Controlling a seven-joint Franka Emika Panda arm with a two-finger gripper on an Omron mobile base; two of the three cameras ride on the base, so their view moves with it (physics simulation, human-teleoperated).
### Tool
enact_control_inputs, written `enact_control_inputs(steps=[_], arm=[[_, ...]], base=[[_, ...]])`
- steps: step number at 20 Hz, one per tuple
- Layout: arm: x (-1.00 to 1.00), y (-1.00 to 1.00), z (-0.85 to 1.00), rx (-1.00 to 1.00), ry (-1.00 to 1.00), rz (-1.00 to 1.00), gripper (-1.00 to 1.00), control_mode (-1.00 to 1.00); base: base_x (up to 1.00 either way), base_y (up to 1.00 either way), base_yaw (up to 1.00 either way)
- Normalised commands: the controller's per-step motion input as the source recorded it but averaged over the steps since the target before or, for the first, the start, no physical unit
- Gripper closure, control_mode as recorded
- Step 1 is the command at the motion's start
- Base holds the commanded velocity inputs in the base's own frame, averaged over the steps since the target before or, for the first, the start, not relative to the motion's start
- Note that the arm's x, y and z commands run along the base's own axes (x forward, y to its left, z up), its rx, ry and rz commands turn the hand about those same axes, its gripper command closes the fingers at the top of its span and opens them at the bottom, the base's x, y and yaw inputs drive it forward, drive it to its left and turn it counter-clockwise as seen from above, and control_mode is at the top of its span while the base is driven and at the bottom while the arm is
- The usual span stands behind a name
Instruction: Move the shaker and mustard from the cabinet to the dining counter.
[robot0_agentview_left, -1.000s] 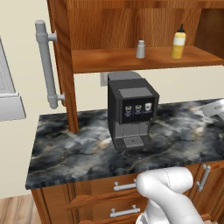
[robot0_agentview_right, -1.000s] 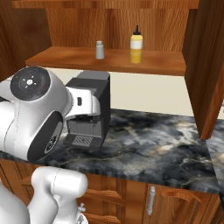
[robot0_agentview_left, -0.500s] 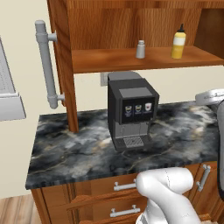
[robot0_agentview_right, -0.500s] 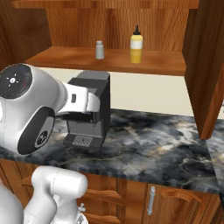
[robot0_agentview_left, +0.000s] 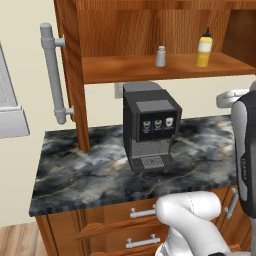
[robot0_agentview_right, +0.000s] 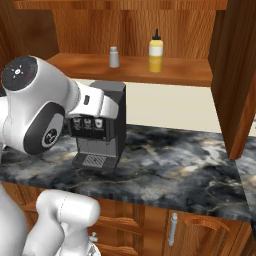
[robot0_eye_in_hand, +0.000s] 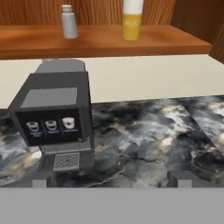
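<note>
The pincer (robot0_eye_in_hand: 111, 177) is spread and holds nothing; the cabinet (robot0_agentview_left: 150, 67) shelf holds the shaker (robot0_agentview_left: 160, 56) and mustard (robot0_agentview_left: 204, 47).

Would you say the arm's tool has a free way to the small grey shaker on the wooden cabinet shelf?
Probably yes: the small grey shaker stands clear of the yellow bottle on the open shelf, above the black coffee machine; the tool is open.

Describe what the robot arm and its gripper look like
The arm has glossy white rounded shells with dark grey joint sections. One joint cap is a dark disc with small white markings. A white link bears a small dark rectangle. The gripper shows two small dark grey, blocky finger tips.
</note>
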Motion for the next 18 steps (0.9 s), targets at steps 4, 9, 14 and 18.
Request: enact_control_inputs(steps=[4,9,14,18], arm=[[0.33,-0.12,0.0,0.0,-0.01,-0.04,-1.0,-1.0],[0.25,-0.15,0.0,0.0,-0.07,-0.01,-1.0,-1.0],[0.25,-0.06,0.02,0.01,-0.13,0.0,-1.0,-1.0],[0.31,0.0,0.12,0.0,-0.04,0.0,-1.0,-1.0]], base=[[0.0,0.0,0.0],[0.0,0.0,0.0],[0.0,0.0,0.0],[0.0,0.0,0.0]])
